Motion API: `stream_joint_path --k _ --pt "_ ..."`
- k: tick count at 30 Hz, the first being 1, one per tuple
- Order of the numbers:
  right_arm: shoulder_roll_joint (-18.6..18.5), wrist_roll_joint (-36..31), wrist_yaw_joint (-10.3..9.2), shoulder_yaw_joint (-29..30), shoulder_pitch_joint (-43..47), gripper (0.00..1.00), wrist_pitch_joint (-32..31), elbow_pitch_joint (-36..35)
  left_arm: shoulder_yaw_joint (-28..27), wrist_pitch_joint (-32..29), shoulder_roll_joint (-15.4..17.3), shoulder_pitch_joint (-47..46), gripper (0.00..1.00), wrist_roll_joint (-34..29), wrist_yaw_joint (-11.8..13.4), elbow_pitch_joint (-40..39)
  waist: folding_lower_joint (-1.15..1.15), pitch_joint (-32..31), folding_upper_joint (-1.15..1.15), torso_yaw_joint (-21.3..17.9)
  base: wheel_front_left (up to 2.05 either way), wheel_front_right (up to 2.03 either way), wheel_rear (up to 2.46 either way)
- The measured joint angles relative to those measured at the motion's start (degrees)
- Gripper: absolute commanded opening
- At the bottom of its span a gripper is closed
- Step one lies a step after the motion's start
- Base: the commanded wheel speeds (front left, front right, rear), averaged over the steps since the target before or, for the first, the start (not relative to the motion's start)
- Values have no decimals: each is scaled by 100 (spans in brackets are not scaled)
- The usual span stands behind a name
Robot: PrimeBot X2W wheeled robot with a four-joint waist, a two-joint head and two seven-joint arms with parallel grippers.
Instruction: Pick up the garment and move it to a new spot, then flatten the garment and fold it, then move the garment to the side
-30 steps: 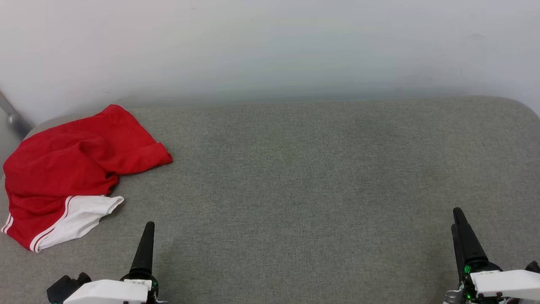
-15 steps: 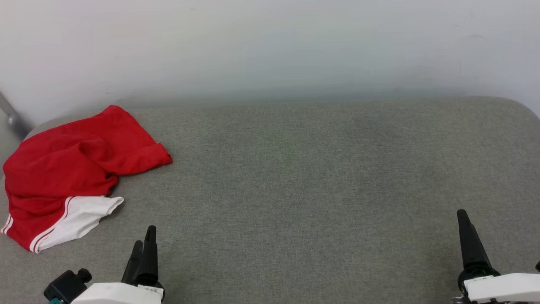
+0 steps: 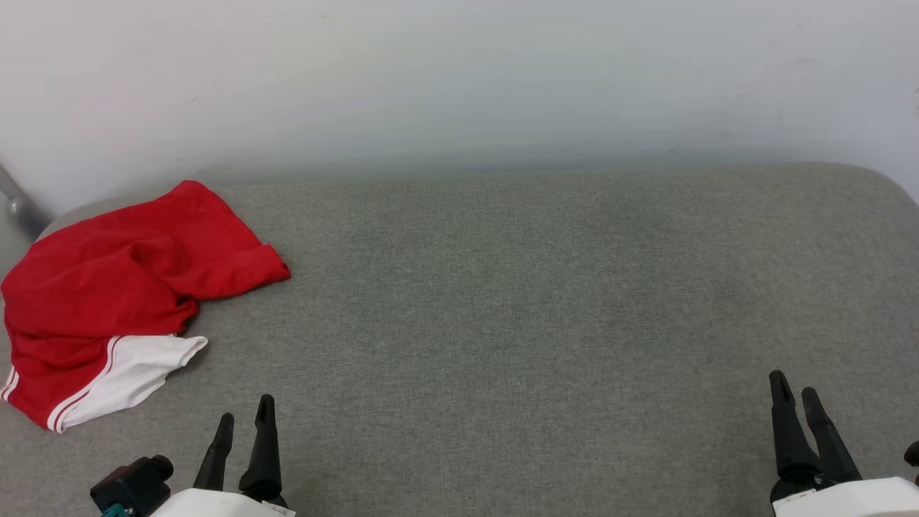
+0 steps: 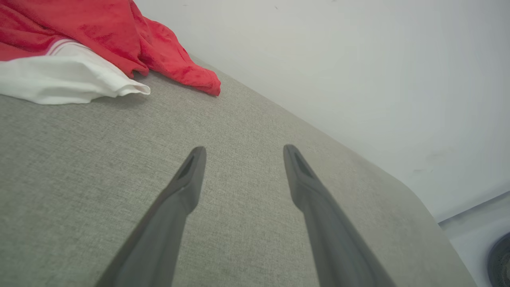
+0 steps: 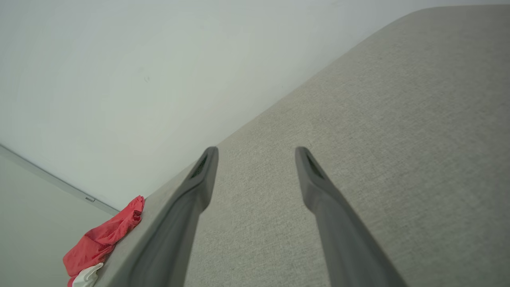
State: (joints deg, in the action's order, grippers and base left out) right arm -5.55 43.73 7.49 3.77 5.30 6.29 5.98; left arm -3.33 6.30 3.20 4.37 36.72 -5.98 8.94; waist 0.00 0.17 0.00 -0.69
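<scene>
Both wrists have just turned. A second ago each pair of jaws showed edge-on in the head view, as one dark spike. Now the two left fingers [image 3: 264, 445] and the two right fingers [image 3: 786, 424] show side by side with grey cloth between them. Both pairs also sit lower in the view, drawn back toward the robot. The left jaws and the right jaws are spread wide and hold nothing. Each wrist view shows bare table [image 3: 502, 301] in the gap between its fingers.

The red shirt [image 3: 115, 287] lies crumpled ahead of the left jaws and off to their left. It is near them but not touching, and its white sleeve [image 3: 136, 370] is the part closest to them. From the right jaws it is well apart, far across the table at the back corner by the wall [image 3: 459, 86].

For the task this looks like a readying move only, with the jaws lined up to grab while nothing has been picked up yet. The left arm seems the one to reach, going forward and left onto the bunched cloth.

Against the earlier frame the shirt keeps its shape and its folds. Its slight slide leftward in the picture matches a small shift of the head camera, not a move of the shirt.
</scene>
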Motion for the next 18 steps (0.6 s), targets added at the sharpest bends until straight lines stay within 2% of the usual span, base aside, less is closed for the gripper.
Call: stream_joint_path --k 18 --pt "-73 -1239 0 -32 233 100 280 -272 372 279 190 168 100 -1219 377 -143 0 -4 0 -53 0 0 0"
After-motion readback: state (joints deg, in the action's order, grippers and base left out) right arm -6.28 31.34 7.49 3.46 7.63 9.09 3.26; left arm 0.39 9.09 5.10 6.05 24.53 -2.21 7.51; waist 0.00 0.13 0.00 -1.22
